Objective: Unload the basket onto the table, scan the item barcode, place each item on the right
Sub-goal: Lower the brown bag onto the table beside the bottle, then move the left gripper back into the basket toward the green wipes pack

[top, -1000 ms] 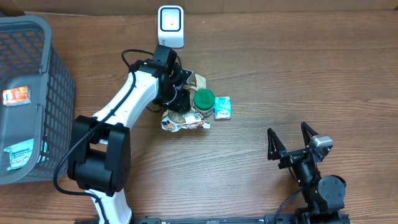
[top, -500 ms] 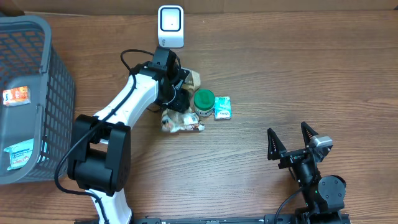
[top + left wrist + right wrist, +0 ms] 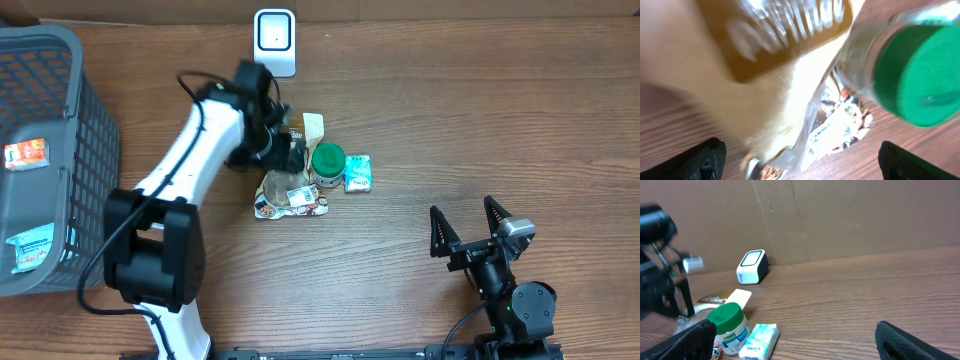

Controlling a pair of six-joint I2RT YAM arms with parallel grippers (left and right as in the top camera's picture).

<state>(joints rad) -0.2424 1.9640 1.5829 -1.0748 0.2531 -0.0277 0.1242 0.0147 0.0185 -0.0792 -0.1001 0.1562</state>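
Note:
The white barcode scanner (image 3: pixel 274 42) stands at the table's far edge and also shows in the right wrist view as the scanner (image 3: pixel 752 266). In front of it lies a heap of items: a beige packet with a brown label (image 3: pixel 313 128), a green-lidded jar (image 3: pixel 328 160) and a teal tissue pack (image 3: pixel 358 173). My left gripper (image 3: pixel 290 152) hovers open just over the packet (image 3: pixel 785 30), the jar (image 3: pixel 917 80) to its right; it holds nothing. My right gripper (image 3: pixel 470 240) rests open near the front right, far from the heap.
A grey mesh basket (image 3: pixel 95 120) stands at the left edge with a couple of packets (image 3: pixel 25 153) inside. A cardboard wall (image 3: pixel 840 215) backs the table behind the scanner. My left arm (image 3: pixel 190 150) stretches from the front toward the heap.
My left gripper has opened and drawn back a little to the left. The beige packet now lies flatter on the table, free of the fingers. My right arm has not moved.

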